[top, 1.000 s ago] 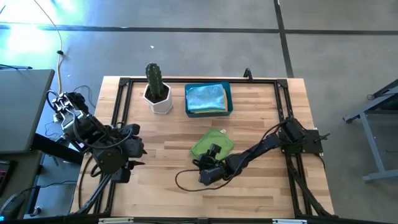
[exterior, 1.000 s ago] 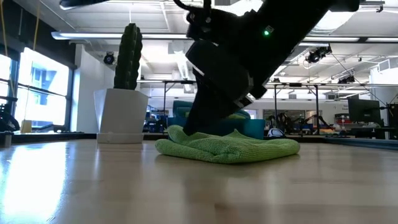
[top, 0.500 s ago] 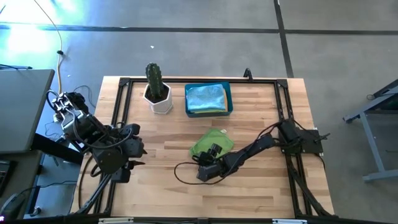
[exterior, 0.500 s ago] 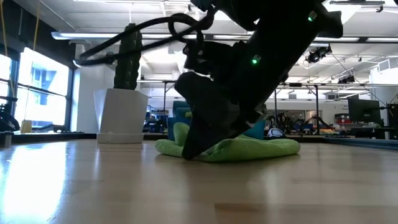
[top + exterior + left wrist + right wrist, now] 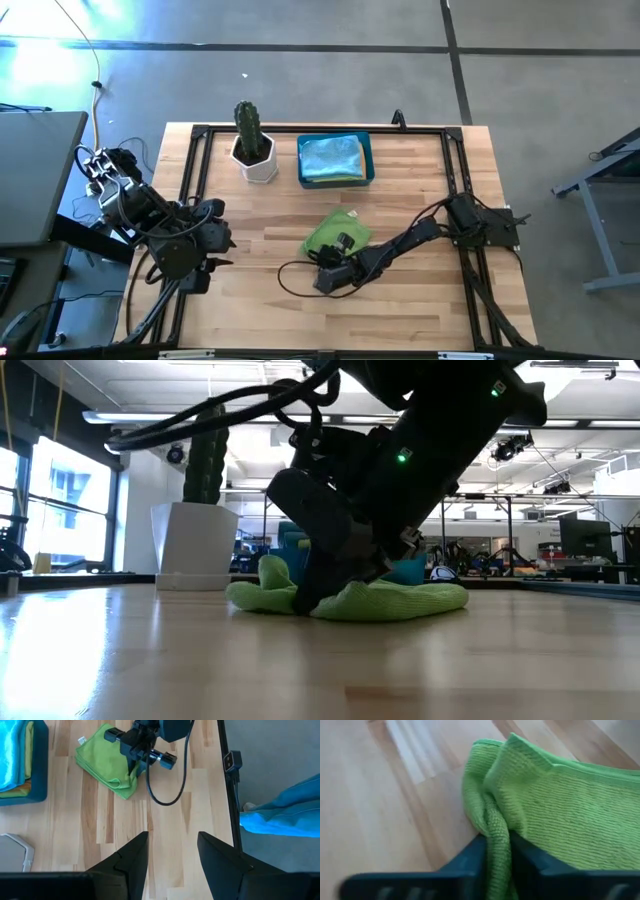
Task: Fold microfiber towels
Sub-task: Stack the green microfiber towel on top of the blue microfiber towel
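Note:
A lime green microfiber towel lies crumpled on the wooden table, near its middle. My right gripper is down at the towel's near edge and shut on it; the low view shows it at table height. A light blue towel lies in the blue bin at the far edge, with yellow cloth under it in the left wrist view. My left gripper waits open over the table's left side, touching nothing. My right gripper pinches a bunched fold at the green towel's near edge between its two fingers. The fingers come in low, slanting down from the table's right side. The rest of the towel lies slack on the table.
A cactus in a white pot stands at the far left beside the bin. A black frame runs along the table's edges. A dark cable loops on the wood near my right gripper. Bare wood lies along the near edge.
My right gripper has dropped to the towel's near edge, shifted a little toward the table's left edge and shut on the cloth. The towel's near-left edge has bunched up into a raised fold, and the towel has slid slightly the same way.

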